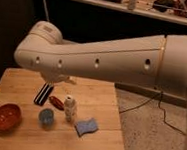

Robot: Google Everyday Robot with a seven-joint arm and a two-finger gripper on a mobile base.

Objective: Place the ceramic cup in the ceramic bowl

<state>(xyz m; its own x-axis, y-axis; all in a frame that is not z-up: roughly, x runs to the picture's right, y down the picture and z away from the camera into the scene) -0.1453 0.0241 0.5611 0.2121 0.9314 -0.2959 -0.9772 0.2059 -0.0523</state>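
None of your task is done: ceramic cup [46,117] beside ceramic bowl [6,116], end effector [62,79] beyond the bowl, grip impossible to tell.

Table [96,102] being seen as matt wood; ceramic bowl [6,116], ceramic cup [46,117] as glossy glaze; gripper [62,80], under arm [103,60] elbow above table, as smooth pale plastic.

One table [97,143] holds one bowl [6,116], one cup [46,116], one bottle [70,109], one sponge [86,126], one red oblong thing [57,102] and one striped block [43,94], with one gripper [61,79] high above the table.
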